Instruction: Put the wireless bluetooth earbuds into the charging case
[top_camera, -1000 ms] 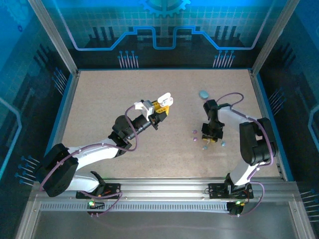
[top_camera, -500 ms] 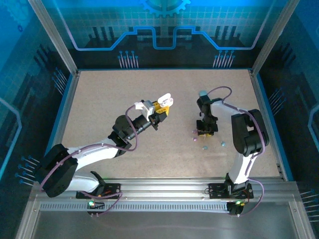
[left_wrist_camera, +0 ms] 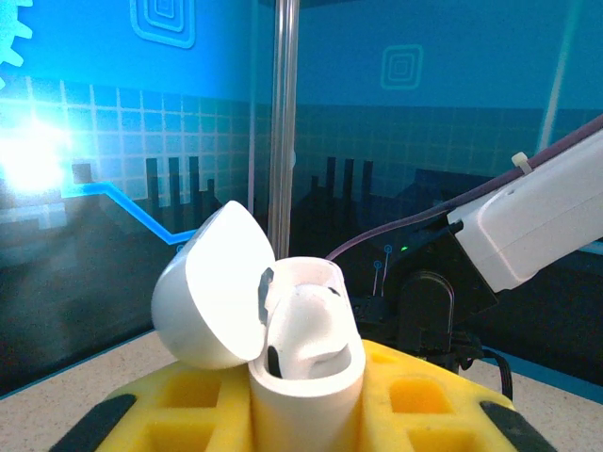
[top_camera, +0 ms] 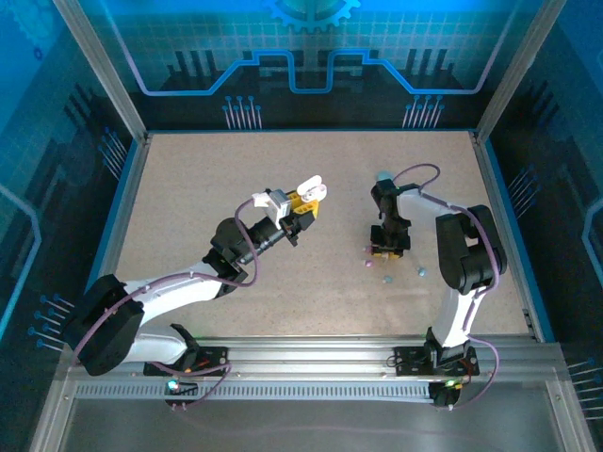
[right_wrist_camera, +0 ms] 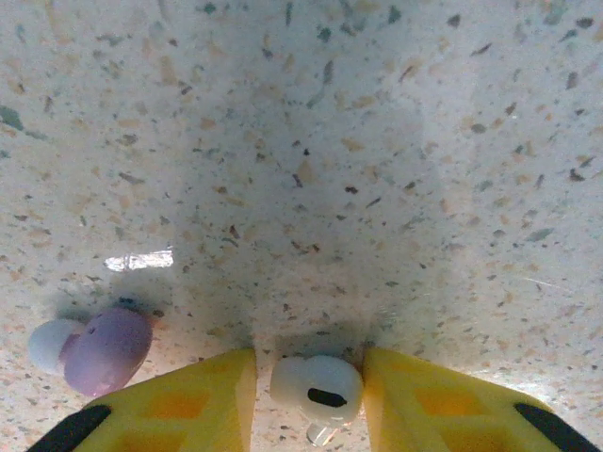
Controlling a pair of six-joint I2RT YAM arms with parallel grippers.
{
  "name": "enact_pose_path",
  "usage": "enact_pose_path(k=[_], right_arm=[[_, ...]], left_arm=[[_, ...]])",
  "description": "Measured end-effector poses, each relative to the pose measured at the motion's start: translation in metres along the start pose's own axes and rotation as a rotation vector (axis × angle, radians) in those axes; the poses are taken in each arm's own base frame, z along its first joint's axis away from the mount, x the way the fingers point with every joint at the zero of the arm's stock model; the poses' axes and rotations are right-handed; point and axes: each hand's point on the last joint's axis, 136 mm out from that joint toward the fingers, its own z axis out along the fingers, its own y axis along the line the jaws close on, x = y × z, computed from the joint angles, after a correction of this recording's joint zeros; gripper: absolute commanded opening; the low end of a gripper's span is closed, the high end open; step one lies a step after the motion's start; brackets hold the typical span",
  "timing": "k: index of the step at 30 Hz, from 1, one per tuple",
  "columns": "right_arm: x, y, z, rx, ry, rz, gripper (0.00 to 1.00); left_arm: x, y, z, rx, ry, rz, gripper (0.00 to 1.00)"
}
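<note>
One white earbud (right_wrist_camera: 316,389) between narrowly parted fingers (right_wrist_camera: 188,407) of right claw (right_wrist_camera: 307,379), left claw (left_wrist_camera: 306,414) clamping open case (left_wrist_camera: 303,344)

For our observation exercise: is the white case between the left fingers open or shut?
Open. In the left wrist view the case has its lid tilted back to the left, exposing the inside.

A speckled beige table (top_camera: 188,188), edged with a blue strip (top_camera: 121,202), sits inside an enclosure framed by slanting aluminium posts (top_camera: 99,66). Glossy blue backdrop panels (top_camera: 311,56) printed with grid and circuit lines surround it, a gear emblem (top_camera: 311,9) at the top centre. A metal rail (top_camera: 311,353) and a slotted channel (top_camera: 311,389) run along the near edge. In the left wrist view, a bright glare (left_wrist_camera: 33,155) flares on the backdrop beside an upright post (left_wrist_camera: 285,113). Close up, the tabletop (right_wrist_camera: 330,141) shows dark and tan flecks.
</note>
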Motion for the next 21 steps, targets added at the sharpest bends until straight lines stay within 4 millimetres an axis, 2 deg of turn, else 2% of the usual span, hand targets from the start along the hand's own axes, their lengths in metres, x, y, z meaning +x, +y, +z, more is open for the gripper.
enact_pose_path(k=[21], right_arm=[[-0.0014,-0.0015,0.0006,-0.017,-0.002,0.026,0.35]], left_arm=[[-0.002,-0.0003,-0.0004,0.0,-0.005,0.0,0.23]])
